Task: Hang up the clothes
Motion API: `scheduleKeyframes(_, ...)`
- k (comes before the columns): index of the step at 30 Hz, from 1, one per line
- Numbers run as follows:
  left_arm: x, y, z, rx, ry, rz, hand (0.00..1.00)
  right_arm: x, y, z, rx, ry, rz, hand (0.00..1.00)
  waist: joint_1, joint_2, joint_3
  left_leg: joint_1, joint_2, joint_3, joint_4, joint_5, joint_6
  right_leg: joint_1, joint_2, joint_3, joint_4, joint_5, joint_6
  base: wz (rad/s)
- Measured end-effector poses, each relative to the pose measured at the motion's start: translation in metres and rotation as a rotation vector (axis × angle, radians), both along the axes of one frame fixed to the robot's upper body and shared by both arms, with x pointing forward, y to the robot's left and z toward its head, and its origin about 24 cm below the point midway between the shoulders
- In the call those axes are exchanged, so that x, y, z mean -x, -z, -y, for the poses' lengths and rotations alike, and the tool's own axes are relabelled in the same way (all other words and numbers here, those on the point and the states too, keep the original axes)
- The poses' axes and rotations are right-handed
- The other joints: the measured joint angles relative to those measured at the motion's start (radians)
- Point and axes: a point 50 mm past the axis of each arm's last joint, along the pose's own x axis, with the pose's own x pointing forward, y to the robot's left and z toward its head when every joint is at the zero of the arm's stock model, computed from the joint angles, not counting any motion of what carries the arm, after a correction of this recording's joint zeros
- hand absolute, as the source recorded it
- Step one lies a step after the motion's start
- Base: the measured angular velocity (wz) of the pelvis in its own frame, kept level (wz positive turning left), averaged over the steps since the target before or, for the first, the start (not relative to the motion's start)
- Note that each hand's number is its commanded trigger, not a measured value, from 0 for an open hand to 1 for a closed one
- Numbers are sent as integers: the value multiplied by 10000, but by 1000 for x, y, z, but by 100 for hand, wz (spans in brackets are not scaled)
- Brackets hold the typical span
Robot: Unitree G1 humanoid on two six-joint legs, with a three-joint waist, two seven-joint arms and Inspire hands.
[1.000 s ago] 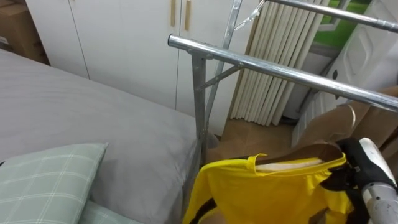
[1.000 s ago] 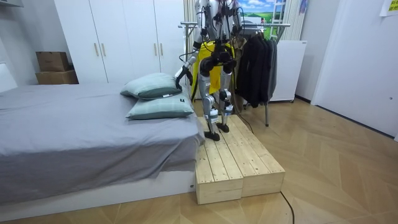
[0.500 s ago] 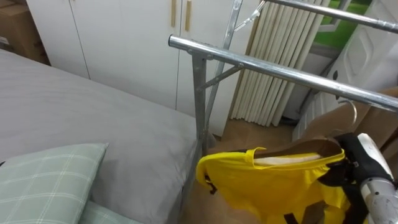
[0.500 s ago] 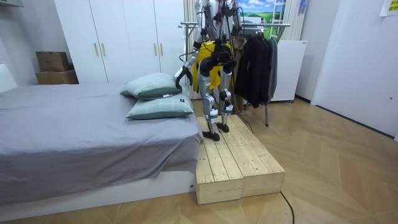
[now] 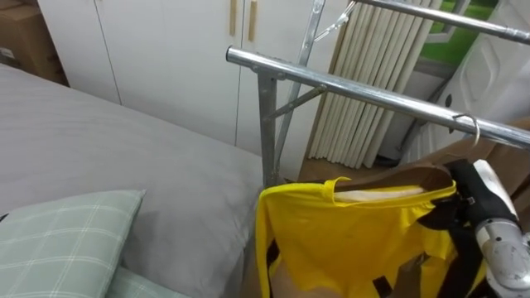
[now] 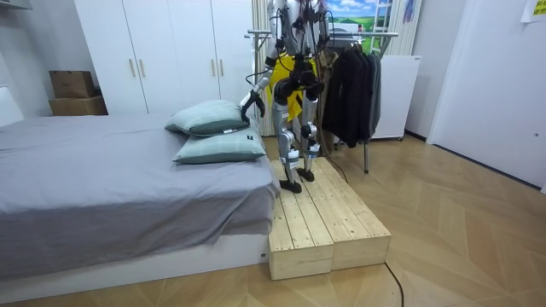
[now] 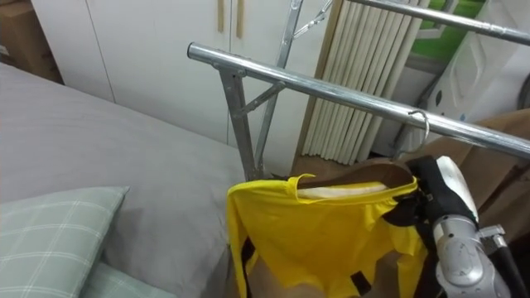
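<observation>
A two-legged robot stands on a low wooden platform (image 6: 316, 213) beside a grey bed (image 5: 124, 157), facing a metal clothes rack in a bedroom. Its right robot hand (image 5: 474, 205) is raised at chest height, dark fingers curled round the right end of a wooden hanger (image 5: 406, 176) that carries a yellow shirt (image 5: 348, 236). The shirt hangs spread on the hanger, its collar open at the top and its body falling just in front of the rack's upright post. The hanger's wire hook (image 5: 472, 126) is up at the level of the rack's near steel rail (image 5: 364, 88) and overlaps its lower edge; whether it has caught over the rail cannot be told. A second rail runs higher and farther back.

The left robot hand (image 6: 246, 102) hangs low at the robot's side, above two pale green pillows (image 6: 209, 128) stacked on the bed; its fingers are too small to read. Dark garments (image 6: 350, 85) hang on the rack at the room view's right of the robot. White wardrobe doors (image 5: 166, 50) stand behind the bed, with cardboard boxes (image 6: 72, 92) against the wall beside them.
</observation>
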Motion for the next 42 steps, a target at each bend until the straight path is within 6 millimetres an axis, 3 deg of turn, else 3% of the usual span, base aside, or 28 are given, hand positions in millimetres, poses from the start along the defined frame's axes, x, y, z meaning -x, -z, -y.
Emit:
scheduleKeyframes(30, 2, 0, 0, -60, -6, 1, 0, -10, -3, 1, -1157, 330, 315, 100, -8, -61, 2, 137, -3, -8, 1, 26, -5, 142, -13, -48, -9, 5, -30, 1)
scheduleKeyframes(42, 1, -2, -1, -93, -7, 131, 0, -9, 14, 15, -1978, 557, -810, 100, -6, -117, -2, 97, -1, -44, -11, 25, -5, 109, -6, -67, -20, 3, -30, 0)
